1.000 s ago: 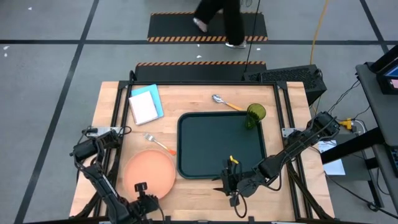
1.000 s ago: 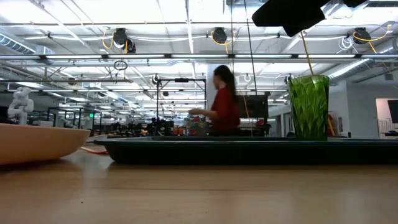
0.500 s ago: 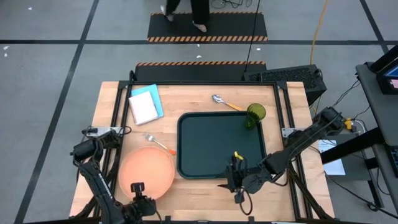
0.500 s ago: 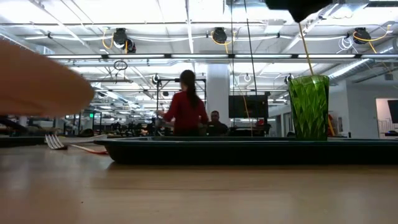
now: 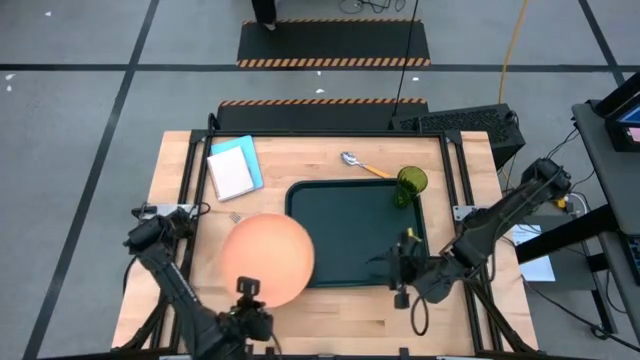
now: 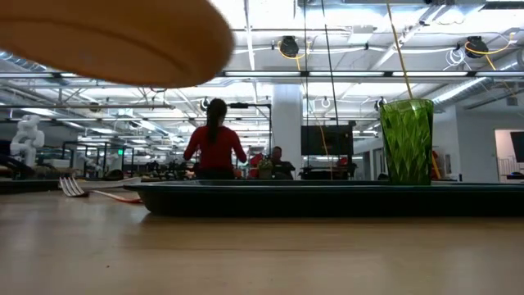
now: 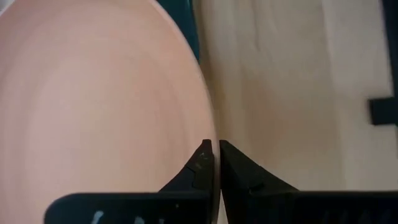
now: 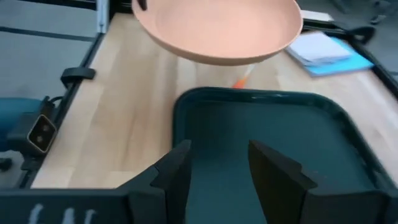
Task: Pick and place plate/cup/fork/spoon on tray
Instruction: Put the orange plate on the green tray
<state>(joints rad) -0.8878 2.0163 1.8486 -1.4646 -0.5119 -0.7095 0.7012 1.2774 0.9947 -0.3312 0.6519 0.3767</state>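
The salmon-orange plate (image 5: 267, 258) hangs in the air over the table's left half, its right edge above the tray's left rim; it also shows in the low view (image 6: 106, 37) and the right wrist view (image 8: 217, 28). My left gripper (image 5: 248, 286) is shut on its near rim. The dark tray (image 5: 350, 240) lies in the middle, with the green cup (image 5: 410, 184) standing upright in its far right corner. My right gripper (image 8: 217, 168) is open and empty above the tray's near right part. The fork (image 6: 74, 187) lies mostly hidden under the plate. The spoon (image 5: 360, 164) lies beyond the tray. My left gripper pinches the plate's near rim (image 7: 210, 134) between its two fingers. The fingers (image 7: 202, 165) come from the table's near side and reach only the rim's edge. The plate is lifted clear of the table, about level, open side up.
A blue and white notebook (image 5: 235, 167) lies at the table's far left. A person in red stands in the room behind the table (image 6: 214, 147). Bare wood shows along the near edge.
My left gripper has risen from the table's near left part and gone toward the tray, carrying the plate, which is now lifted clear and partly over the tray's left rim. The fork's tines have come into view. My right gripper has gone toward the table's right edge.
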